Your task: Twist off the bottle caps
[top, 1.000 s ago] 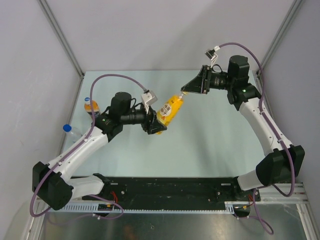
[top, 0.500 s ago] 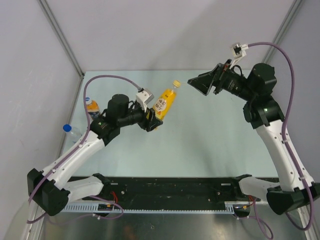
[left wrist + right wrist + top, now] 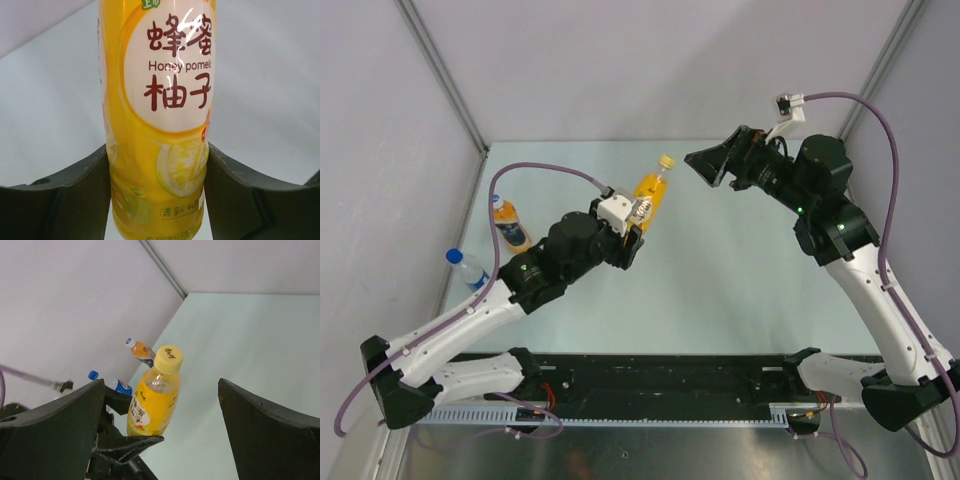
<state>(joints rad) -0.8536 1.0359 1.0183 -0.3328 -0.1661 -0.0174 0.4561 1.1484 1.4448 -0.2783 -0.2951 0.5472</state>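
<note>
My left gripper [image 3: 632, 222] is shut on the lower body of the tall yellow-orange bottle [image 3: 646, 200], held off the table and tilted. In the left wrist view both fingers [image 3: 75, 195] press the sides of that bottle [image 3: 160, 125]. Its yellow cap [image 3: 666, 161] sits on the neck. My right gripper [image 3: 705, 166] stands wide open a little to the right of the cap, apart from it. The right wrist view shows the cap [image 3: 168, 359] and bottle [image 3: 152, 402] between the open gripper [image 3: 161, 385], farther off.
A short orange bottle [image 3: 510, 225] with a white cap [image 3: 497, 200] stands by the left wall. A clear water bottle [image 3: 472, 270] with a blue cap [image 3: 453, 256] is just in front of it. Walls close the left, back and right sides.
My right gripper has opened and drawn back to the right, off the yellow cap. The left arm has carried the bottle back and turned it more upright.
</note>
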